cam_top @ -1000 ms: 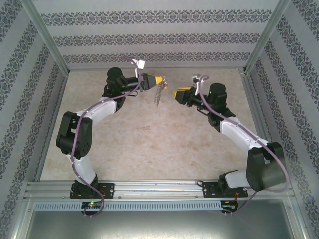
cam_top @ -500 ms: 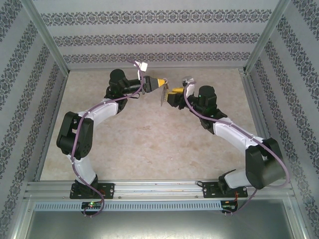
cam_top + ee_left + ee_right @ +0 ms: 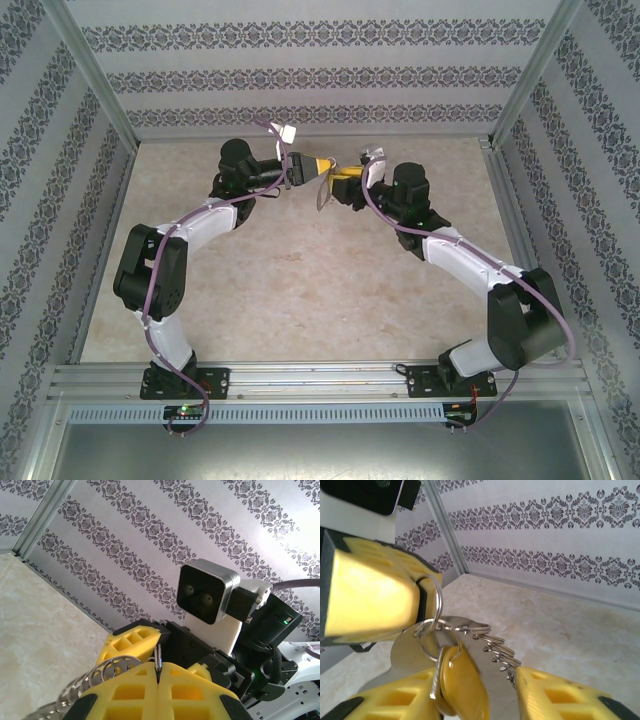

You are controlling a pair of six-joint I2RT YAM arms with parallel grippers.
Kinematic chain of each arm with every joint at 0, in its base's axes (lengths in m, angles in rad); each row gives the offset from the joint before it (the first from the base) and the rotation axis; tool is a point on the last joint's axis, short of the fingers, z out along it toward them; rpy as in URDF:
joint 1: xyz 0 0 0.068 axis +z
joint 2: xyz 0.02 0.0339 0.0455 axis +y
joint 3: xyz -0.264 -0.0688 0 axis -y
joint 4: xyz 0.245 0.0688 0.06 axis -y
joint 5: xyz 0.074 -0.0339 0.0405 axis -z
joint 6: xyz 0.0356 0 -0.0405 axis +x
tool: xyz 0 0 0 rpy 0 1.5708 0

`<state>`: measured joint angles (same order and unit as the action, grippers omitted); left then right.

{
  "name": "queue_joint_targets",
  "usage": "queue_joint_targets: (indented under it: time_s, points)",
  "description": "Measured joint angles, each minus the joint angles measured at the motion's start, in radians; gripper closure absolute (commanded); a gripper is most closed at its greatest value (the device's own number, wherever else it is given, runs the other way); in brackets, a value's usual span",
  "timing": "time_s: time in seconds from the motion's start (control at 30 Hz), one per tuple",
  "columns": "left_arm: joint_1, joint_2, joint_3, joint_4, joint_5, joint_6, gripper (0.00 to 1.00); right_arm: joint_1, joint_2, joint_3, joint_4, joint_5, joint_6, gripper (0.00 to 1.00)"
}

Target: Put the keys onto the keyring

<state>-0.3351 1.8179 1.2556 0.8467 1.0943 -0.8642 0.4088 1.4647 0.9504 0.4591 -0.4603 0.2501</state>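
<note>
Right gripper (image 3: 470,677) has its yellow jaws apart on either side of the key (image 3: 462,690). In the right wrist view the key's yellow head rests against the finger on the left (image 3: 380,702). A clear gap remains to the finger on the right (image 3: 555,695), so I see no clamp yet. The key's long axis runs roughly along those fingers, with the head's holed end away from the wrist. The holed end points up and away toward a wire ring (image 3: 438,600). Whether the key is already threaded on a ring I cannot tell.

That ring is pinched in the left gripper (image 3: 375,595), whose jaws are pressed tight together on it, as its own wrist view also shows. The keyring (image 3: 321,196) hangs from this grip above the table (image 3: 300,300), its fringe of small rings (image 3: 495,647) trailing toward the right-hand finger. From above, the two grippers meet nearly tip to tip over the far half of the table, with the bunch between them. The right arm is the one placed on the key, so my judgement is that the next move is a squeeze across the head.
</note>
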Motion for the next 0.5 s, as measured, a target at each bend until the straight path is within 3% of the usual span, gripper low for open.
queue_joint_targets:
  time_s: [0.1, 0.3, 0.5]
  points:
    - [0.0, 0.0, 0.0, 0.0, 0.0, 0.0, 1.0, 0.0, 0.0, 0.002, -0.008, -0.003, -0.014, 0.81]
    - [-0.002, 0.0, 0.0, -0.002, -0.005, 0.004, 1.0, 0.0, 0.0, 0.002, -0.026, -0.029, -0.037, 0.98]
    - [-0.006, -0.001, -0.001, -0.014, -0.016, 0.028, 1.0, 0.006, 0.0, 0.002, -0.049, -0.06, -0.047, 1.0]
